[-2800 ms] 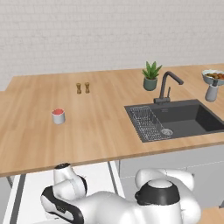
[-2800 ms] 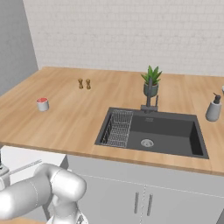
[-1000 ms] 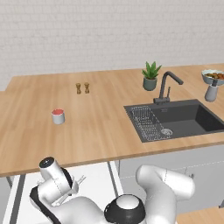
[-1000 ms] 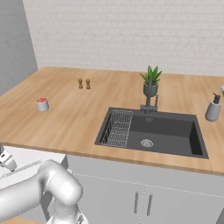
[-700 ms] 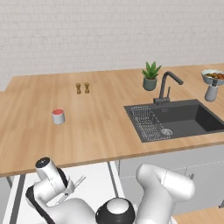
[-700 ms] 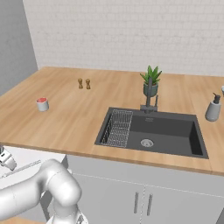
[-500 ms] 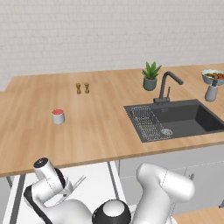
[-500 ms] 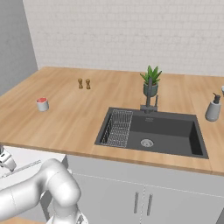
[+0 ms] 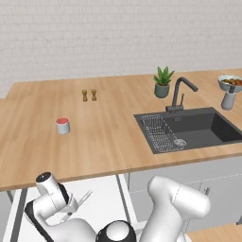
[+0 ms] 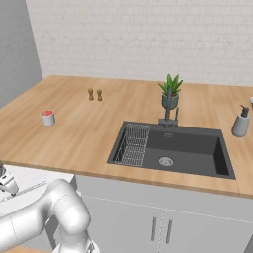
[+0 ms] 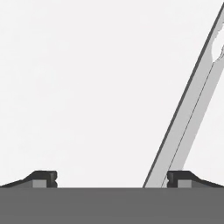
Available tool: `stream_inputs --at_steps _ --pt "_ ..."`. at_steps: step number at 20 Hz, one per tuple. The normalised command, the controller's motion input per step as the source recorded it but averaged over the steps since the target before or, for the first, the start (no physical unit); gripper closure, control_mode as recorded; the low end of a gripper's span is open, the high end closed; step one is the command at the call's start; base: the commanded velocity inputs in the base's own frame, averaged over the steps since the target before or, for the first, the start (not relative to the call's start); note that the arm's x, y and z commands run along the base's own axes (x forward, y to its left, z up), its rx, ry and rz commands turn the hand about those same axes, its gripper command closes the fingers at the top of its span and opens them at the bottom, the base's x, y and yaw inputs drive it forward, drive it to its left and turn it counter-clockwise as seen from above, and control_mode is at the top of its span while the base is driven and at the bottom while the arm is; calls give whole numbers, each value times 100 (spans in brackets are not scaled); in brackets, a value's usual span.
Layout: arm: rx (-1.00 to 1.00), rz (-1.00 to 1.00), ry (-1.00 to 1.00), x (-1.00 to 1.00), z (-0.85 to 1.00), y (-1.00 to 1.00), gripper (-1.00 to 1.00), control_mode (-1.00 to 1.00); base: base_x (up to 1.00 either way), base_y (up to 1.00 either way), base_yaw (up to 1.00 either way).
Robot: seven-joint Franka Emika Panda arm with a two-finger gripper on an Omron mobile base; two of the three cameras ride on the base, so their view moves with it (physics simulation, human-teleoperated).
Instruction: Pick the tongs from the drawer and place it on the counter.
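Note:
The drawer (image 9: 106,194) is pulled out under the wooden counter (image 9: 108,137), showing its flat white floor (image 11: 87,87). The silver-grey tongs (image 9: 83,198) lie inside it. In the hand view the tongs (image 11: 188,109) run slantwise from the bottom up to the top right. My gripper (image 11: 113,178) is open and low over the drawer floor. The tongs' near end sits between its fingertips, close against the right fingertip (image 11: 183,177). In the left base view the gripper (image 9: 70,208) points down into the drawer beside the tongs. The right base view shows the drawer (image 10: 34,178) at the lower left.
On the counter stand a small red-topped cup (image 9: 62,125), two brown shakers (image 9: 89,95), a potted plant (image 9: 163,82) and a soap dispenser (image 10: 241,122). The black sink (image 9: 194,130) with its faucet (image 9: 179,92) lies to the right. A bowl (image 9: 230,82) sits at the far right.
The hand has dropped lower and further left into the drawer, down toward the tongs. The tongs lie where they were and the counter objects have not moved.

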Motion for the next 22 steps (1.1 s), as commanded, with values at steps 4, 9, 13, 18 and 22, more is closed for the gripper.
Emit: stream_inputs --at_steps 4,9,13,18,22 --pt "0 -5 0 -37 -15 0 -100 -100 0 0 0" --pt "0 -8 0 -41 -1 -3 -100 -100 0 0 0" --pt "0 -10 0 -41 -5 -17 -100 -100 0 0 0" --pt "-3 -5 0 0 -20 -10 -100 -100 0 0 0" --pt "-3 0 0 10 -9 0 -100 -100 0 0 0"
